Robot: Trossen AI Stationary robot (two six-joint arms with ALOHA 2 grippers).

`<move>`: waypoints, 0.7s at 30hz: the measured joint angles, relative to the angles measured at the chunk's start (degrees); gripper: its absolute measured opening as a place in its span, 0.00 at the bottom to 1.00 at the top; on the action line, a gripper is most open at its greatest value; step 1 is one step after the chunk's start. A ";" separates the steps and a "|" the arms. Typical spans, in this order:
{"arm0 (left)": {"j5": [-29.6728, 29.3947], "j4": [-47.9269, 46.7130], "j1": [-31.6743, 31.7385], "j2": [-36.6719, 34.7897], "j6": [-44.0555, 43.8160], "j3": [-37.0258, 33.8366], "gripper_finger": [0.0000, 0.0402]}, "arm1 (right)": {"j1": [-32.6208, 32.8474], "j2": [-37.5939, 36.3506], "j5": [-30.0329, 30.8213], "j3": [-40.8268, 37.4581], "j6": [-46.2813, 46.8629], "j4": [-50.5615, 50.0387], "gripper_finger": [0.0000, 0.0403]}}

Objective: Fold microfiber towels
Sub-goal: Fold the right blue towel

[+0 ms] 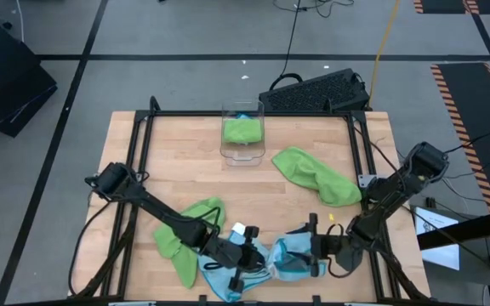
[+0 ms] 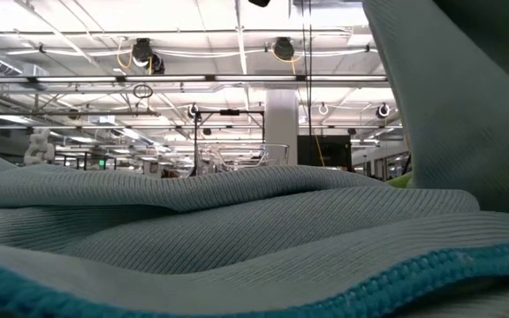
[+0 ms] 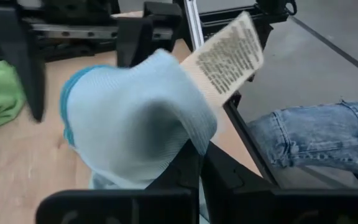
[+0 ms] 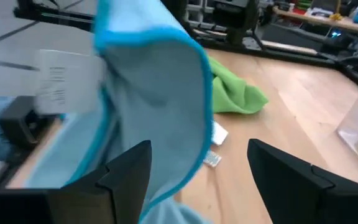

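A light blue towel (image 1: 272, 260) lies bunched at the table's near edge, between my two grippers. It fills the foreground of the low view (image 2: 237, 230). My left gripper (image 1: 247, 253) is shut on it from the left. My right gripper (image 1: 313, 246) stands open at its right side, and a raised fold of the towel (image 4: 160, 106) passes between its fingers. One lime green towel (image 1: 185, 240) lies at the near left, resting flat on the table. Another (image 1: 317, 175) lies at the right. A third (image 1: 242, 129) sits in the clear bin. My left gripper pinches a bunched part of the light blue towel (image 3: 166, 155) between its two fingers, close to the white printed tag (image 3: 229, 53). It comes from the table's left, slanting down. The cloth bulges up over the fingers, the tag stands above it, and the rest lies slack on the table. My right gripper: the raised fold runs close past one finger (image 4: 126, 171); I cannot tell whether they touch.
The clear bin (image 1: 242, 151) stands at the far middle, with a black keyboard-like object (image 1: 317, 89) beyond the table. Black frame rails (image 1: 143, 170) run along the table's sides. A person's leg in jeans (image 3: 316, 134) shows beyond the near edge.
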 joint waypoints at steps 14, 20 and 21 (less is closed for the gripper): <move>0.11 -2.18 -0.92 0.02 -0.02 0.00 0.03 | -1.27 1.24 -2.86 -0.01 -3.82 4.98 0.63; 0.04 -2.14 -1.22 0.02 1.00 0.00 0.01 | -1.97 2.10 -4.43 -0.01 -5.49 7.53 0.63; 0.04 -2.11 -1.35 0.02 1.25 0.00 0.01 | -2.03 2.39 -4.56 -0.01 -5.75 7.89 0.63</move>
